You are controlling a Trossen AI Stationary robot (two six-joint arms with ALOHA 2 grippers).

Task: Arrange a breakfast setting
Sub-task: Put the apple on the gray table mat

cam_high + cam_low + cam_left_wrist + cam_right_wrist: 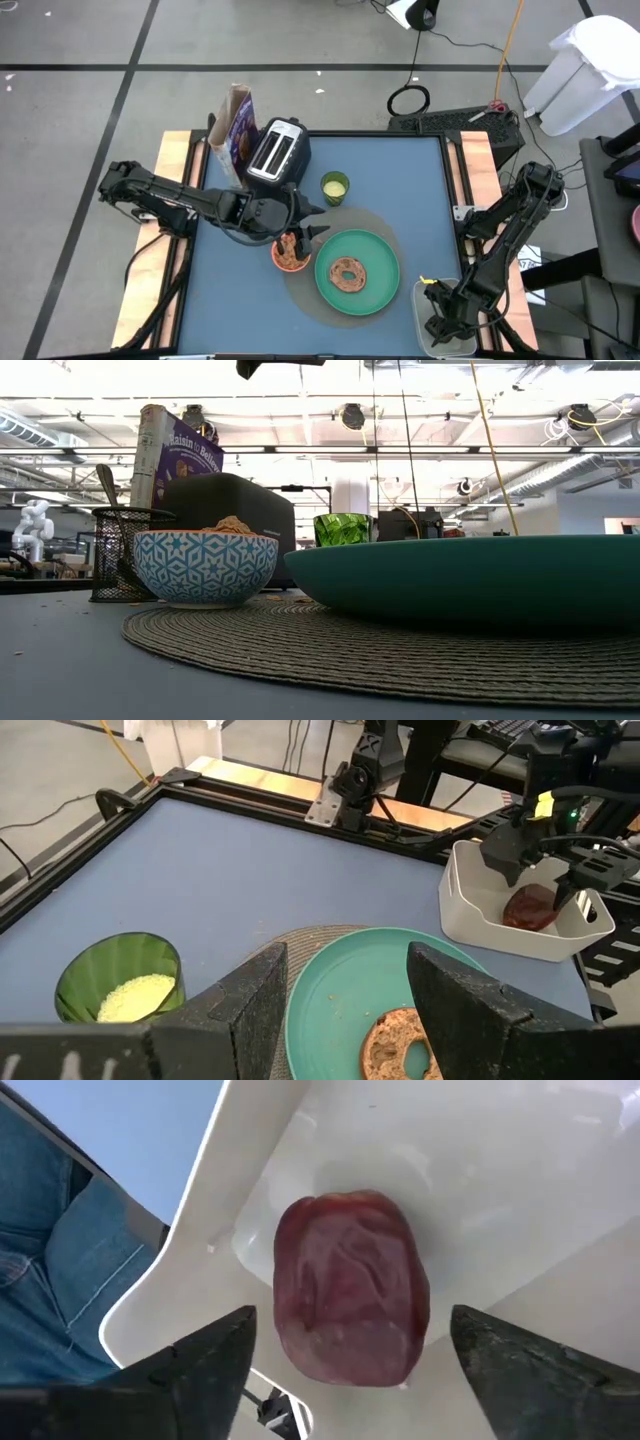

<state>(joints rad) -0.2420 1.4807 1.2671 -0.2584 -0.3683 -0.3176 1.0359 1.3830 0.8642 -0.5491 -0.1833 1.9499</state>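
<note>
A green plate (380, 290) lies on a round woven mat (385, 222) with a brown bagel (349, 272) on it. Beside it stands a bowl (205, 568), blue-and-white outside, with cereal in it. My left gripper (315, 222) hovers open above the bowl and the plate's edge, with nothing between its fingers (250, 1010). A dark-red fruit (350, 1300) rests on the floor of the white tub (480, 1160) at the table's near right corner. My right gripper (350, 1325) points down into the tub, open, with one finger on either side of the fruit and apart from it.
At the back left stand a purple cereal box (238, 125) and a black toaster (278, 152). A small green cup (334, 187) of yellow grains sits behind the plate. A black mesh holder (125, 555) with a spoon (108, 485) in it stands by the bowl. Bare blue table (410, 180) lies at the far right.
</note>
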